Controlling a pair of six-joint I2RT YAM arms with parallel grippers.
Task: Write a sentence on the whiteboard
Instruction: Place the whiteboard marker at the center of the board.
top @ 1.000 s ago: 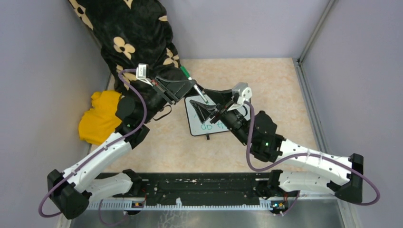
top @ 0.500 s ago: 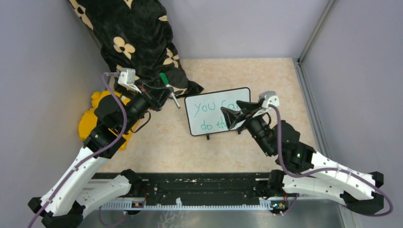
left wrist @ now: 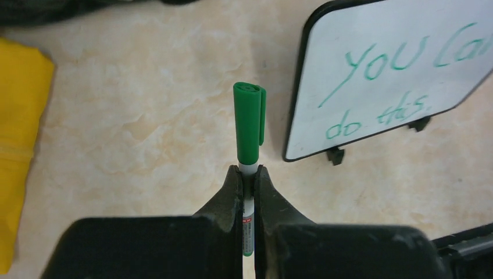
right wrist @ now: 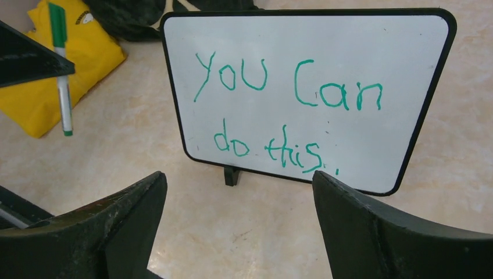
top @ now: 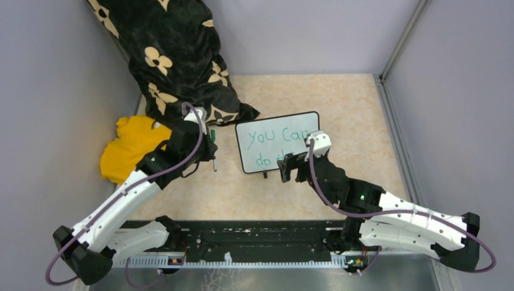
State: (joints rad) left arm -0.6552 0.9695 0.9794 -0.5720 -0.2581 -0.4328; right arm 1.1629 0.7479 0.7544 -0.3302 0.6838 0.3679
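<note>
The left fingers (left wrist: 231, 195) are clamped shut on a green marker (left wrist: 248, 125), pinching its white barrel just below the cap; the capped end sticks out straight ahead of the fingertips, while the rest of the barrel runs back between them; under the fingers lies the beige, marbled worktop (top: 345, 103).

Ahead of these fingers and off to their right stands the whiteboard (right wrist: 383, 52), apart from the marker and not touched by it; it rests on its little black feet on the worktop; its black frame and rounded corners show clearly.

The right fingers (right wrist: 125, 224) are spread wide with nothing between them; the whiteboard stands directly in front of them, facing them, its lower edge and one foot just beyond the gap; neither finger touches it.

The sentence (right wrist: 288, 152) is written across the board in green, in two lines: "you can" above, "do this" below, with a small dot after the last word.

A yellow cloth (left wrist: 17, 145) lies to the left of the left fingers; a black cloth with pale flowers (top: 176, 54) is heaped beyond them, against the far left wall.
</note>
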